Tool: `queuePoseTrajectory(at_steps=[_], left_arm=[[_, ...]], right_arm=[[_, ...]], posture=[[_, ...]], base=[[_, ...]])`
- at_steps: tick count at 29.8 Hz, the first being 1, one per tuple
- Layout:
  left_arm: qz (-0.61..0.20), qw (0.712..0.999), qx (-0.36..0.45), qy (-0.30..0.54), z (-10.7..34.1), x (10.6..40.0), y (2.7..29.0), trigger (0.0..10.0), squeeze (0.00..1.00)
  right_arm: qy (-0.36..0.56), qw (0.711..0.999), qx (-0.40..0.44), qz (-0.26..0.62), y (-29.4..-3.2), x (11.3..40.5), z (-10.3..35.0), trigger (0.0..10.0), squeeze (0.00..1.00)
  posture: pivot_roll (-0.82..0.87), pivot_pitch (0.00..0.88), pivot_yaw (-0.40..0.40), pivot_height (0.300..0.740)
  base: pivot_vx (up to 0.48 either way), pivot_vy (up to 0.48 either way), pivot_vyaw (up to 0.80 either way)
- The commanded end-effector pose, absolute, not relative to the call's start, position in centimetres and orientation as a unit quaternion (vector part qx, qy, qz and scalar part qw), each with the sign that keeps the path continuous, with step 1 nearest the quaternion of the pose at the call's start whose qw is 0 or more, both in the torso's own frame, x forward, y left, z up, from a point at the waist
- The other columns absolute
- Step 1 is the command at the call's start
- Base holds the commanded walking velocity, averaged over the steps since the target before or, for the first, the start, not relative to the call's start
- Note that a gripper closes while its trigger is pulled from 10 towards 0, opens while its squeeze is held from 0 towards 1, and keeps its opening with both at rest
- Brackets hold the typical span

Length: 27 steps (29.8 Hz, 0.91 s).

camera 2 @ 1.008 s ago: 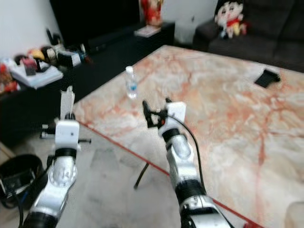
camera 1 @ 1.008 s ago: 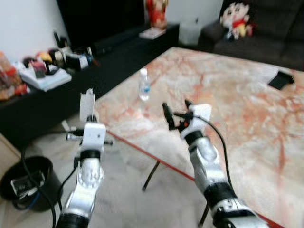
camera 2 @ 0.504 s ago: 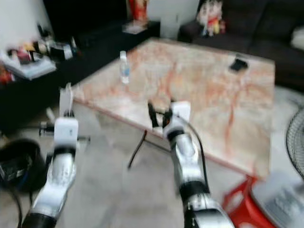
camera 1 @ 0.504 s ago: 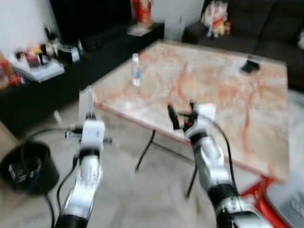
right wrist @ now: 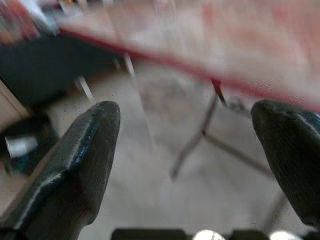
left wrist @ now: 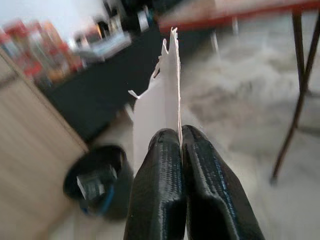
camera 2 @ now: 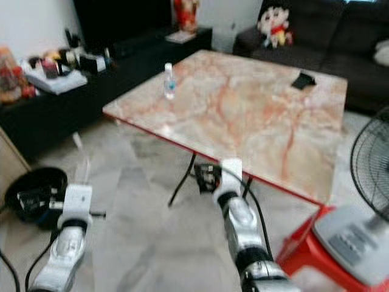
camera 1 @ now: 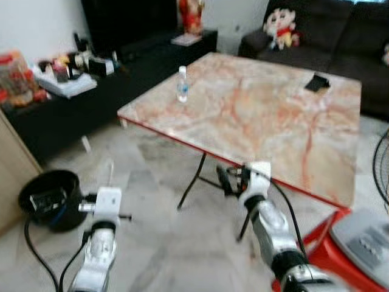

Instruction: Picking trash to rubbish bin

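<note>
While the left gripper [left wrist: 180, 145] pinches a torn white paper scrap [left wrist: 160, 100] by its lower edge, fingers pressed tight together on it, the sheet stands upright above them. It looks featherlight, thin and floppy, likely to flutter or slip, so that firm pinch near the edge suits it. The black rubbish bin [camera 1: 50, 199] sits on the floor ahead to the left, near a wooden cabinet [camera 1: 13, 173]. The right gripper [camera 1: 233, 180] hangs wide open, holding nothing, close to the marble surface's [camera 1: 255, 115] red edge and legs. Bare floor lies between robot and bin.
</note>
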State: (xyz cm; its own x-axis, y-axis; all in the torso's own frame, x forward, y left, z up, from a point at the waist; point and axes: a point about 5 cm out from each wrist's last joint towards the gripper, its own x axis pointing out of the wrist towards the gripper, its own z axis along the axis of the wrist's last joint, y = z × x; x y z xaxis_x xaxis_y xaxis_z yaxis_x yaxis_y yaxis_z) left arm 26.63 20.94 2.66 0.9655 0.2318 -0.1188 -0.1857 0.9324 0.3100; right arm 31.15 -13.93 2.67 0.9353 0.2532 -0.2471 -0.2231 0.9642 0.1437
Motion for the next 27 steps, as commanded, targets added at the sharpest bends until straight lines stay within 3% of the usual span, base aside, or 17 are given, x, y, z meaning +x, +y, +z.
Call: queuePoseTrajectory(at_steps=[1,6,10,27], left_arm=[[0.113,0.979,0.134,0.104,1.6,26.1,21.4,10.0,0.0],[0.121,0.971,0.098,0.182,-1.1,24.7,22.0,10.0,0.0],[0.16,0.955,0.06,0.242,-3.0,23.1,23.4,10.0,0.0],[0.166,0.939,0.035,0.299,-4.5,21.6,24.3,10.0,0.0]], right_arm=[[0.173,0.978,0.052,0.107,-14.6,30.2,1.3,10.0,0.0],[0.244,0.965,0.038,0.088,-15.6,27.8,-1.5,10.0,0.0],[0.304,0.949,0.021,0.082,-15.8,25.5,-3.7,10.0,0.0],[0.328,0.941,0.023,0.078,-15.1,25.0,-4.3,10.0,0.0]], posture=[[0.07,0.011,-0.007,0.74],[0.07,0.011,-0.006,0.74],[0.06,0.01,-0.005,0.74],[0.07,0.0,-0.007,0.74]], base=[[0.0,0.0,0.0],[0.0,0.0,0.0],[0.0,0.0,0.7],[0.0,0.0,0.76]])
